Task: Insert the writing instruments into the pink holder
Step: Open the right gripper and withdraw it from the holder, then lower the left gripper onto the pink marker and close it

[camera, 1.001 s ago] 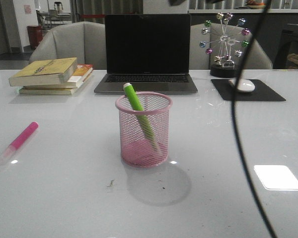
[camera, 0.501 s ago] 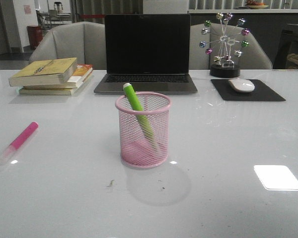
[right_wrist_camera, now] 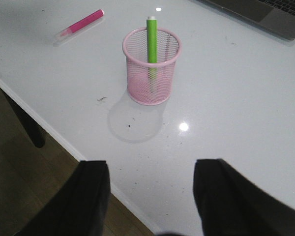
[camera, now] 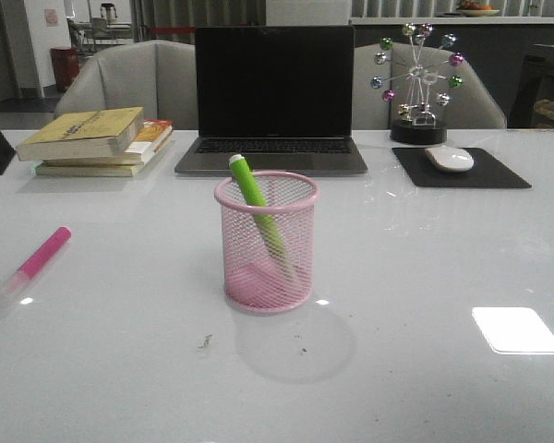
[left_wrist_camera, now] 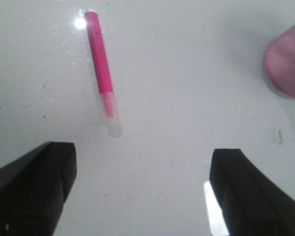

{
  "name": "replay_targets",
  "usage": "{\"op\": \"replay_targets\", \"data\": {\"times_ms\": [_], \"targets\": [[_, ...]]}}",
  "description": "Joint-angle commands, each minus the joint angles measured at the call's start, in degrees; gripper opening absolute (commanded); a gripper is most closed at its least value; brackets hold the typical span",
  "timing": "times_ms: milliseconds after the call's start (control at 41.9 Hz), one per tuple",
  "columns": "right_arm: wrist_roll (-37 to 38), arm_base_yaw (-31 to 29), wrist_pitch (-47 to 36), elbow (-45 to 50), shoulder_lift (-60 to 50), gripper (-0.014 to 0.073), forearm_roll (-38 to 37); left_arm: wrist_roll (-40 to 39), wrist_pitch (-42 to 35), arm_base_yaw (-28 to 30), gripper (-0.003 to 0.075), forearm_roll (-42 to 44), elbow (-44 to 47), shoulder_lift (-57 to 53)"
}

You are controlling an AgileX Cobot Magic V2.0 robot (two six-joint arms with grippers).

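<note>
Gone from the front view is the dark cable that crossed its right side a second ago, and a dark shape, probably the left arm, now shows at the far left edge. On the left of the tabletop (camera: 120,369) the pink highlighter (camera: 35,264) lies flat, untouched. The left gripper (left_wrist_camera: 140,191) hangs over it, jaws spread wide and empty. At centre the pink holder (camera: 266,242) holds the green highlighter (camera: 258,221), leaning. The right gripper (right_wrist_camera: 150,196) is pulled back at the near tabletop edge, jaws part open and empty. A pinch on the smooth translucent cap could slip, and a careless insertion might tip the light cup.
</note>
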Motion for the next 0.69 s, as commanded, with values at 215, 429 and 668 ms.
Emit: {"op": "replay_targets", "data": {"times_ms": [215,429,668], "targets": [[-0.6,-0.3,-3.9,-1.5,0.0,0.0489,-0.4,-4.1,-0.2,3.2,0.0563,4.4,-13.3,18.9],[-0.6,-0.3,-3.9,-1.5,0.0,0.0489,-0.4,-6.5,1.5,3.2,0.0559,6.3,-21.0,28.2],[-0.6,-0.3,-3.9,-1.5,0.0,0.0489,-0.4,-8.0,2.1,3.2,0.0531,6.1,-28.5,34.8]]}}
